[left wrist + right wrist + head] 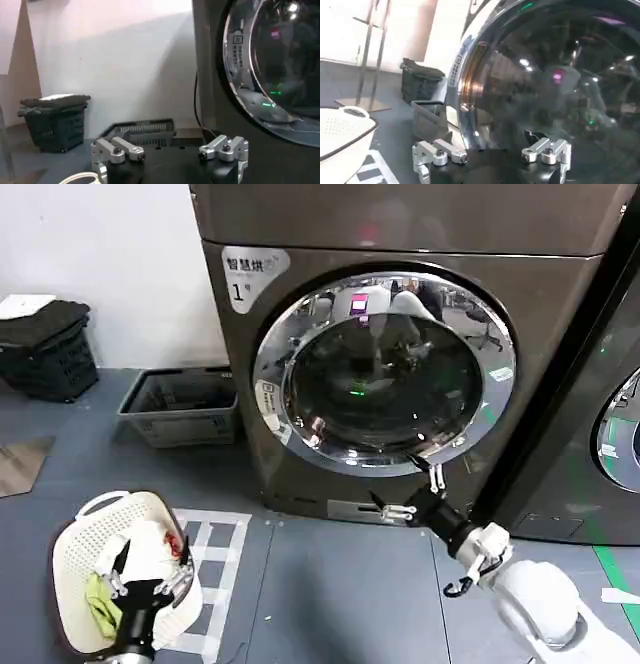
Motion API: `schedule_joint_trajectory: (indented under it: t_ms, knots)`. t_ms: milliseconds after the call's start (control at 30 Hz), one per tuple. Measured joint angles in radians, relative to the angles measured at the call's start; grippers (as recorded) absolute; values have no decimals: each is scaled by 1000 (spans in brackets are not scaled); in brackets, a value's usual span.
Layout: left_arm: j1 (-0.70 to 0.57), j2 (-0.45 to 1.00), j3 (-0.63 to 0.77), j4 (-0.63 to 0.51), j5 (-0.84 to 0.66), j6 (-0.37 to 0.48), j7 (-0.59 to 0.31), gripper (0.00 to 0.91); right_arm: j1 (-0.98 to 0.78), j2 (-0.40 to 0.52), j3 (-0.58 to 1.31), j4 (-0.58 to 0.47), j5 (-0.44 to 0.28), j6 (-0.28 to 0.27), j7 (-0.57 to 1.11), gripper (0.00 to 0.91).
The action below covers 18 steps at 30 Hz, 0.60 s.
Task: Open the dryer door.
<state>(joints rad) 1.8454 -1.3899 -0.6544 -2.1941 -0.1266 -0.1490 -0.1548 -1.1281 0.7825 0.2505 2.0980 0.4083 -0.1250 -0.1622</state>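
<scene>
A dark bronze front-loading dryer occupies the centre and upper part of the head view; its dryer door, a large round porthole with a wide shiny chrome rim and dark tinted glass, sits flush in the cabinet front, so the task appears not yet accomplished: the door is still closed and the whole swing outward remains to be done. At the right edge of the head view stands a darker neighbouring machine with its own chrome-rimmed door. The right gripper, black with silver fingertips, lies at lower centre-right, its fingers spread apart and close against the lower edge of the chrome rim; whether they touch it cannot be determined. The left gripper, at the lower left, is likewise spread and idle above a white perforated plastic laundry basket that holds pale and yellow-green cloth. The floor is dark grey, marked with white tape lines at lower left. Against the white wall, a grey plastic crate and a black crate occupy the left side.
</scene>
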Motion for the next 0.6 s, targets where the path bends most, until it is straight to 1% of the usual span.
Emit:
schedule_joint_trajectory:
  t_ms: [300, 600]
  knots:
    - [1, -5, 1, 0, 7, 0, 0, 907, 140, -10, -95, -31, 40, -12, 30, 907]
    - [0, -9, 1, 1, 11, -1, 1, 907, 277, 10, -202, -64, 79, -29, 42, 907]
